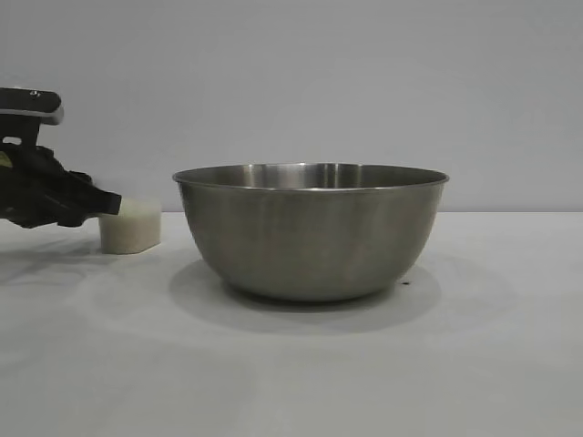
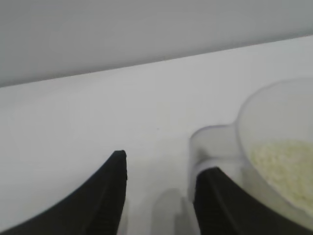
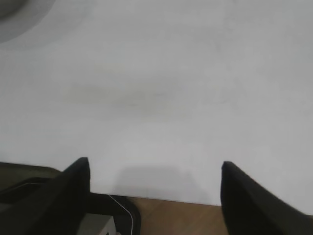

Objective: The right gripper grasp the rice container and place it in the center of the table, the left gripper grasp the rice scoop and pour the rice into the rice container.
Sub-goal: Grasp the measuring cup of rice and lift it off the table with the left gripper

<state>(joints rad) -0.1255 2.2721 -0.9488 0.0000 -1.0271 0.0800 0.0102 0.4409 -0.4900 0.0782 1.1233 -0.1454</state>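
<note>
Just one rice container (image 1: 310, 232), one rice scoop (image 1: 131, 225).

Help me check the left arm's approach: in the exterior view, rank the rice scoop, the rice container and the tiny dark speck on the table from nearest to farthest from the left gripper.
1. Rice scoop, right at the left gripper tips.
2. Rice container, mid-table.
3. Dark speck, beyond the container's far side.

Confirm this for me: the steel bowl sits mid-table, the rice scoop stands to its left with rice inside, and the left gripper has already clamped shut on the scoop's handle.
Not quite. The left gripper is open and holds nothing: the left wrist view shows the handle of the rice scoop beside one finger, not between the two. The rest stands: the rice container sits mid-table and rice is in the scoop.
</note>
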